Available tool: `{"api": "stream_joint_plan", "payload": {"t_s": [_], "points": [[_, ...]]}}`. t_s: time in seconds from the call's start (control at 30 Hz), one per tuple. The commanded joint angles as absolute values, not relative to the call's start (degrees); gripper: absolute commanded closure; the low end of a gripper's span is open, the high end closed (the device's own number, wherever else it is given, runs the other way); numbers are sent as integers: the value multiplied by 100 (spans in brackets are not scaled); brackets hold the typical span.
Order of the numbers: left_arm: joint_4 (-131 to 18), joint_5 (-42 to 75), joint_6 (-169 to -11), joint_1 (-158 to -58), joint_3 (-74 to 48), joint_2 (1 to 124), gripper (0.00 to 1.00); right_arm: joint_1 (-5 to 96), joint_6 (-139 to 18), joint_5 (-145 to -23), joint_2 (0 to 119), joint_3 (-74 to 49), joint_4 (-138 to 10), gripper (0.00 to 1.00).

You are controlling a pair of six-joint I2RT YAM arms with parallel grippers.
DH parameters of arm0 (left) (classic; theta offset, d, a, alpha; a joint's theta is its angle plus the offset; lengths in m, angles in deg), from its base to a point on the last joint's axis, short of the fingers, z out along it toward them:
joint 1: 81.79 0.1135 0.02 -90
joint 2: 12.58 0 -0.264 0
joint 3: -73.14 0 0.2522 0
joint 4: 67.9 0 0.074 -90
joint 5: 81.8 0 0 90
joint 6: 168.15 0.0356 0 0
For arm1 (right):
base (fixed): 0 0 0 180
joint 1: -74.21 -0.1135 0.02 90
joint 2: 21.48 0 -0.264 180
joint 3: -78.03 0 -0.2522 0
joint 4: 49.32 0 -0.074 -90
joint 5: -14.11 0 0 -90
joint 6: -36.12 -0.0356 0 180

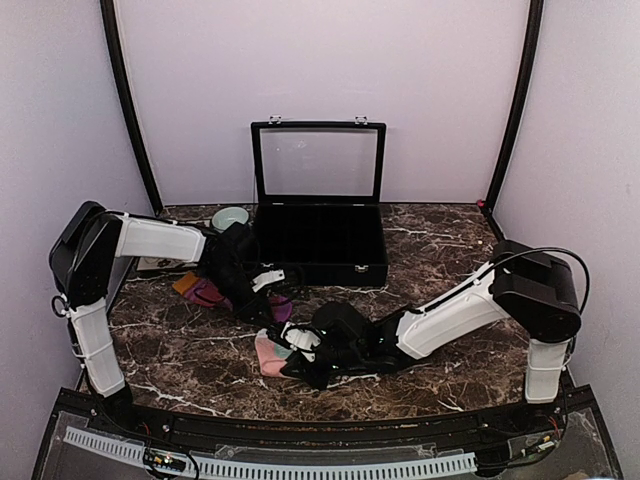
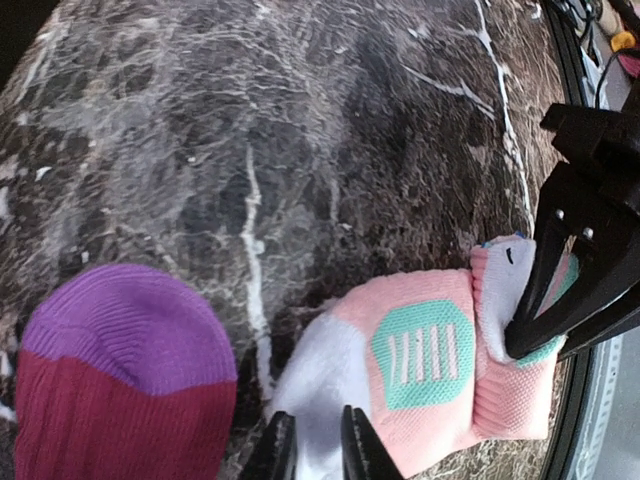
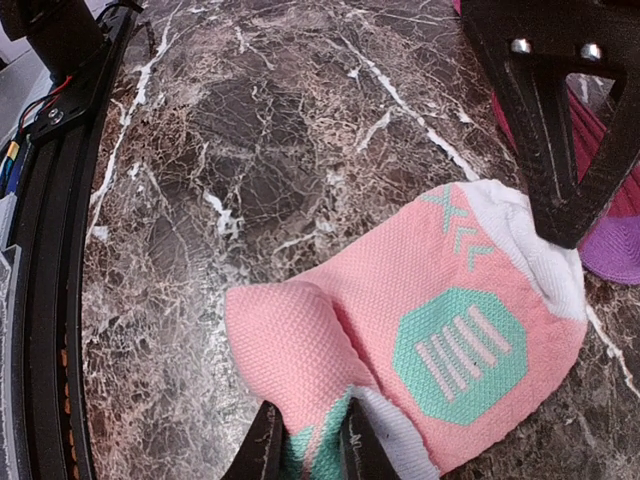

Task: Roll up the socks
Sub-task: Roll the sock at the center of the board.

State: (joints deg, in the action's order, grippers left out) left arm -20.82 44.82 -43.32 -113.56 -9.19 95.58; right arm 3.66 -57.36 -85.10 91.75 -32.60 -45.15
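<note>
nearest the robot, the salmon-pink sock lies on the tabletop close to the near edge, one end doubled over into a soft hump; the right jaws are pressed onto that folded end, pink and mint fabric bunched between them; the left jaws stand nearly together on the far white end, the tips still closing over the white cloth; so the sock is held only at the folded end.

risks, as i judge them: each bite may prove shallow, so if the arms draw apart the cloth may stretch and slide free, most likely from the thin white end; the hump is loose and could spring flat if the right jaws ease off before the roll is tight; the two sets of jaws work very near each other and could knock together as the roll shortens; the purple toe of the maroon sock lies just beside the white end, so a sweep of the left arm could drag it along or trap it in the roll.

both wrist views show the hump and the nearby table edge; the left wrist view alone shows a strip of bare marble between the two socks; the top view hides most of the pink sock under the arms, but only it shows the open black case and the pale bowl farther back.
</note>
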Motion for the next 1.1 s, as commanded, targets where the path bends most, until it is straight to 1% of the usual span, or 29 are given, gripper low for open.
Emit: {"api": "stream_joint_plan", "payload": {"t_s": [0.0,0.17,0.2,0.23,0.37,0.47,0.53,0.7,1.07], "points": [[-1985,4475,-4085,-11507,-796,9557,84,185,-5958,-8667,9959,-3666,-6885,93],[-2134,4309,-4102,-11543,-763,9754,95,187,-5863,-8527,10032,-3538,-7023,93],[-2156,4304,-4100,-11545,-762,9774,99,187,-5836,-8471,10040,-3525,-7051,93],[-2181,4308,-4104,-11553,-767,9788,100,182,-5836,-8442,10042,-3534,-7044,93],[-1971,4488,-3957,-11563,-815,9786,100,183,-5854,-8444,10062,-3587,-6967,93],[-1922,4472,-3843,-11578,-789,9777,95,181,-5784,-8417,10101,-3536,-7014,93],[-2014,4328,-3867,-11599,-756,9776,94,179,-5743,-8402,10148,-3486,-7062,93],[-2422,4131,-4324,-11649,-862,9806,100,166,-5760,-8301,10244,-3402,-7124,93],[-2374,4409,-4114,-11668,-892,10015,100,136,-5525,-8353,10296,-3244,-7352,93]]}}
